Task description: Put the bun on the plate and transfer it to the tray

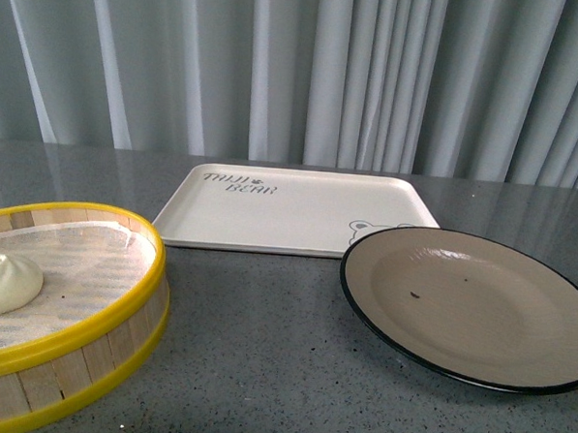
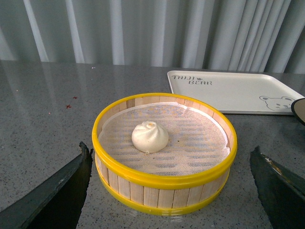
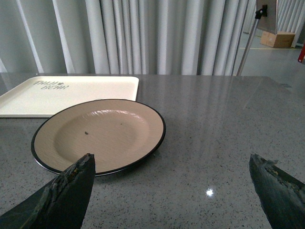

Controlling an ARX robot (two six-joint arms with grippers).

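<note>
Your left claw (image 2: 170,148) is wide open — the right claw (image 3: 171,157) too. The bun (image 2: 149,136) sits in the basket (image 2: 162,182), not on the plate (image 3: 159,125). Squeeze hard and it may squash — it looks soft.

The left gripper (image 2: 169,145) has black, wedge-shaped, pointed fingers (image 2: 52,195); the right gripper (image 3: 171,155) has the same, slightly scuffed.
</note>
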